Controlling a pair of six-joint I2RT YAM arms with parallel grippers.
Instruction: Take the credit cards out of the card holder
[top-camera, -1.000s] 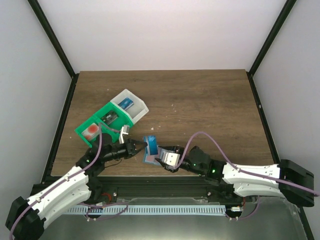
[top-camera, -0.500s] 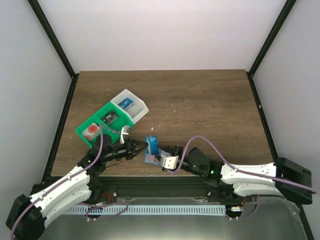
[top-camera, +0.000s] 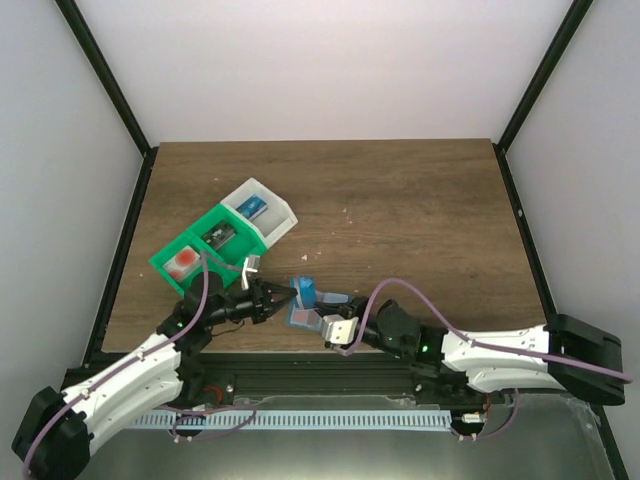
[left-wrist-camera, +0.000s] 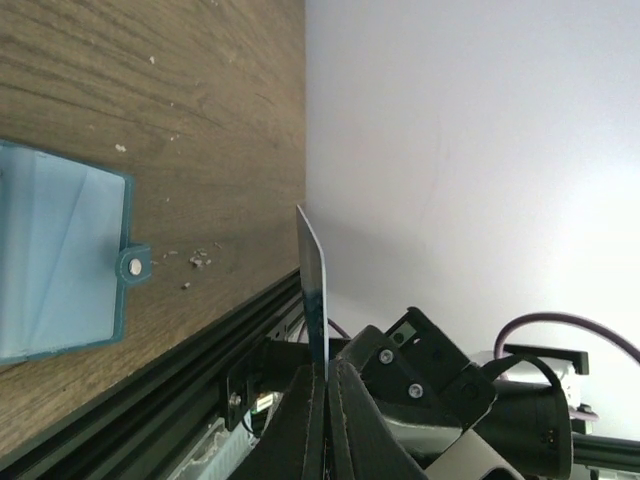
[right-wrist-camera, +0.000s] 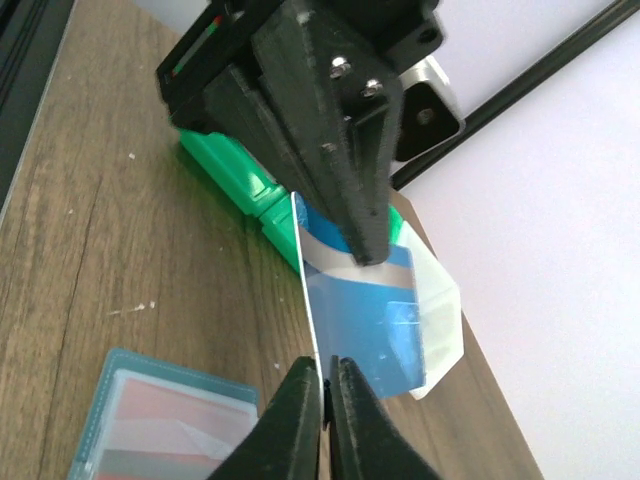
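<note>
In the top view the left arm, at 7 o'clock, has white curved shells between black joints, and a purple cable loops along it. The right arm, at 5 o'clock, is built the same, with a small green light on its black part. The left gripper is black and wedge-shaped, with silver screws.

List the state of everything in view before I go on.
left gripper: shut on the blue card
right gripper: shut on the same card's opposite edge
blue card: on edge, off the table, pinched by both
holder: open, flat on the table
tray: upright, items in its compartments
</note>
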